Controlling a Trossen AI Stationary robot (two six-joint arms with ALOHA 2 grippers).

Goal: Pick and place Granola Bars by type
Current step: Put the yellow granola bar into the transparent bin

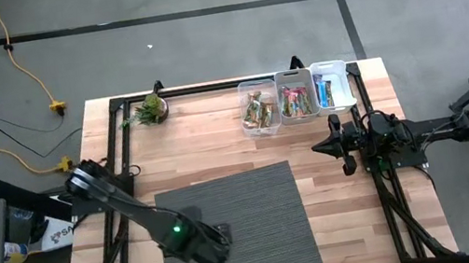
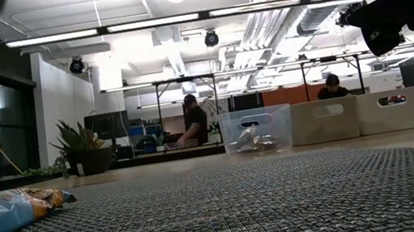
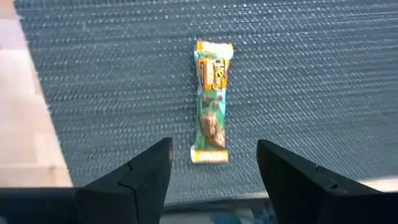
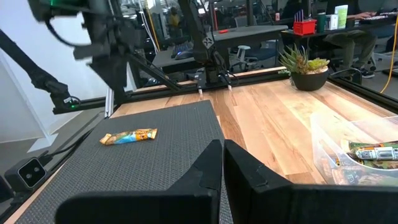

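One granola bar (image 3: 211,102) in a green and orange wrapper lies flat on the grey mat (image 1: 246,205). It also shows in the right wrist view (image 4: 129,136) and at the low view's left (image 2: 0,214). My left gripper (image 3: 214,146) hangs open above the bar, one finger on either side of its near end, touching nothing. In the high view the left gripper (image 1: 215,250) is over the mat's near left part and hides the bar. My right gripper (image 4: 222,158) is shut and empty, held above the table's right side (image 1: 327,147).
Three bins stand at the table's far right: the left bin (image 1: 259,109), the middle bin (image 1: 297,98) and the right bin (image 1: 332,85), each holding bars. A potted plant (image 1: 153,108) stands at the far left. Two people sit in the room behind (image 2: 195,120).
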